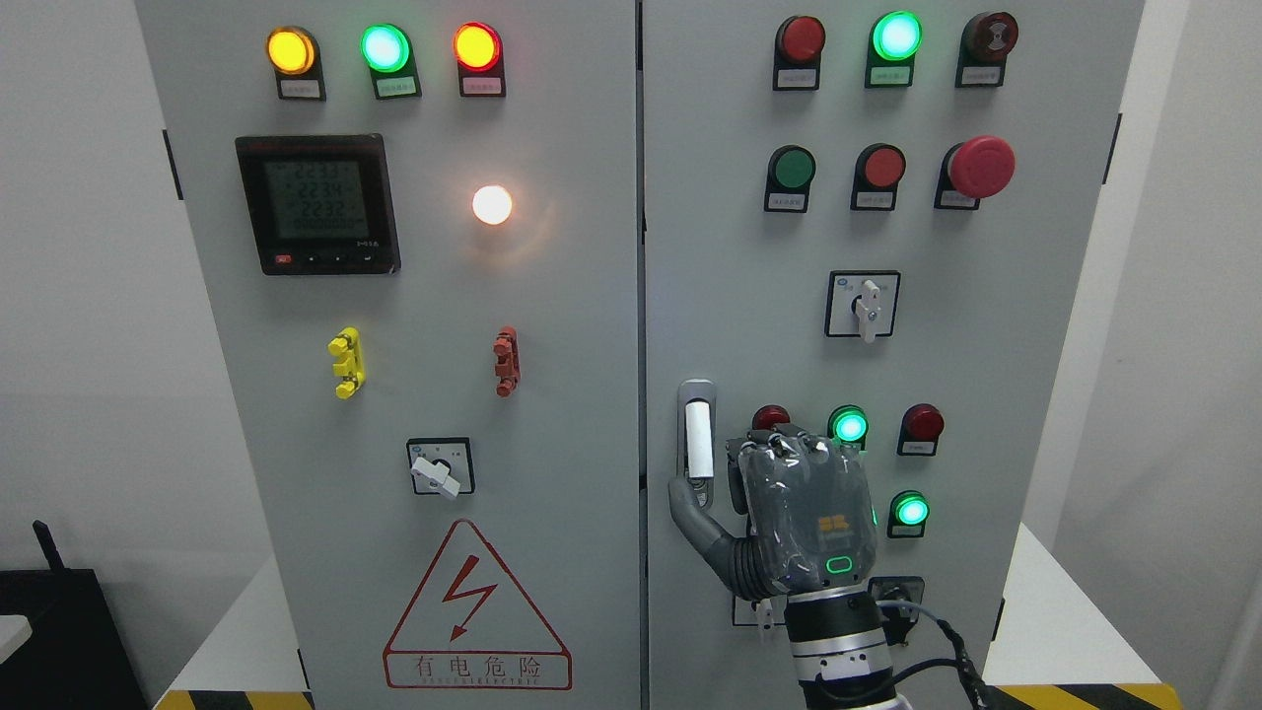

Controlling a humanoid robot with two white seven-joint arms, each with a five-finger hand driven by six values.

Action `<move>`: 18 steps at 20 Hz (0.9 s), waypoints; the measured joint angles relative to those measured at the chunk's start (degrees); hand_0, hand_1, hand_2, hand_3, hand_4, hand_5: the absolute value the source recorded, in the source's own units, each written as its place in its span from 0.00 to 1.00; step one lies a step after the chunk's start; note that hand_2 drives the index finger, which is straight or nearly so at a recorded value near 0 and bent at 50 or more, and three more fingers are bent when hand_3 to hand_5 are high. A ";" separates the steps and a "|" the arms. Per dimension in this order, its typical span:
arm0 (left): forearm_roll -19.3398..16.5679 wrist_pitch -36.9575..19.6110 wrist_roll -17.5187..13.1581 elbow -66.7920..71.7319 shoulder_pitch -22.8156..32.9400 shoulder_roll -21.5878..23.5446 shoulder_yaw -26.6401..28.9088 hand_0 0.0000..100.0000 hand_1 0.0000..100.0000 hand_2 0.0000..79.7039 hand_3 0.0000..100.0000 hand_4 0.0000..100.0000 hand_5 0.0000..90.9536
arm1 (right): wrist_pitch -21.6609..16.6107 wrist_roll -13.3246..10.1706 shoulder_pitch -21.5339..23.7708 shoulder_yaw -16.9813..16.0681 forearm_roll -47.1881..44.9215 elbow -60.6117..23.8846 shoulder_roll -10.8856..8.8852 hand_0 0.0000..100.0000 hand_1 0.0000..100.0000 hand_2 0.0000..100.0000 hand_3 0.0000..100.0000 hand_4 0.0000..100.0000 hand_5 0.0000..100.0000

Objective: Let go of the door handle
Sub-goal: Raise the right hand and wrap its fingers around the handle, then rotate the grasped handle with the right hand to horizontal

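The door handle [697, 434] is a white upright lever in a metal plate on the left edge of the cabinet's right door [749, 296]. My right hand [789, 493] comes up from the bottom edge and hovers just right of the handle, back toward the camera. Its fingers [789, 446] bend forward toward the panel and hold nothing. The thumb [687, 503] sticks out to the left, its tip just under the handle's lower end; whether it touches is unclear. The handle itself shows in full, with no finger around it. Both doors look closed.
Right of the hand are lit green lamps [849, 426] and a red lamp [923, 422]; a rotary switch [866, 306] and a red mushroom button [981, 166] sit higher up. The left door [424, 296] carries a meter [317, 203], a switch and a hazard triangle [476, 611].
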 measured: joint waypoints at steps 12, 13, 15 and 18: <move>0.00 0.00 0.00 0.00 0.00 0.01 0.00 0.12 0.39 0.00 0.00 0.00 0.00 | 0.64 -0.24 0.03 -0.29 -0.07 0.07 0.05 0.35 0.43 0.97 1.00 0.92 0.99; 0.00 0.00 0.00 0.00 0.00 0.00 0.00 0.12 0.39 0.00 0.00 0.00 0.00 | 0.66 -0.30 0.06 -0.35 -0.08 0.07 0.05 0.35 0.43 0.97 1.00 0.92 0.99; 0.00 0.00 0.00 0.00 0.00 0.00 0.00 0.12 0.39 0.00 0.00 0.00 0.00 | 0.67 -0.36 0.13 -0.52 -0.08 0.07 0.06 0.35 0.44 0.97 1.00 0.92 0.99; 0.00 0.00 0.00 0.00 0.01 0.00 0.00 0.12 0.39 0.00 0.00 0.00 0.00 | 0.68 -0.42 0.24 -0.75 -0.08 0.07 0.06 0.35 0.44 0.97 1.00 0.92 0.99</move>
